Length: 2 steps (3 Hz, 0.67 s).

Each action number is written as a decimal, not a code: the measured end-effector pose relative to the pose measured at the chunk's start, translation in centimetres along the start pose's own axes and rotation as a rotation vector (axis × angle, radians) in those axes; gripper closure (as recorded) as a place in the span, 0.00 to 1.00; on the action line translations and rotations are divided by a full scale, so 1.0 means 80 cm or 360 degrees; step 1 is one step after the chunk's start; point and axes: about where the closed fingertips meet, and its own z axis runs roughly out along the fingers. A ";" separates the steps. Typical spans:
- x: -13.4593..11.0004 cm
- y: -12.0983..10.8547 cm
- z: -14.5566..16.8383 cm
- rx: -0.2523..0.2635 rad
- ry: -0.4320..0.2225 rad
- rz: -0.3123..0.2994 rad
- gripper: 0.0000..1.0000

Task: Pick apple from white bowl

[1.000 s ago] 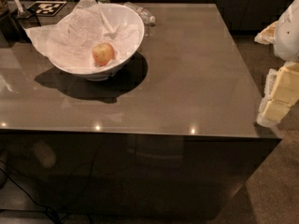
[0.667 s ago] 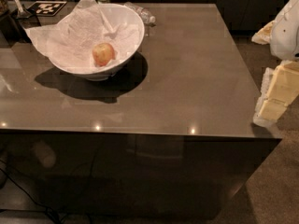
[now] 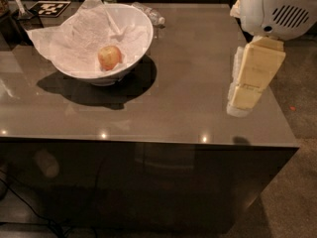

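The apple lies on crinkled paper inside the white bowl, near the far left corner of the table. The gripper hangs over the right edge, well apart from the bowl. I cannot tell whether it is open or closed. The arm is cut off at the top. Something clear, perhaps a bottle, lies behind the bowl.

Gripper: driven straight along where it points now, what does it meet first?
Probably the tabletop near its right edge: the gripper hangs there pointing down, far from the white bowl and apple. Depth is unclear.
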 end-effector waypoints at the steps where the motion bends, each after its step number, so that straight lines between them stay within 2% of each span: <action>1: -0.041 -0.021 -0.001 -0.0054 -0.0099 -0.0020 0.00; 2: -0.112 -0.068 0.004 -0.0096 -0.0202 -0.0066 0.00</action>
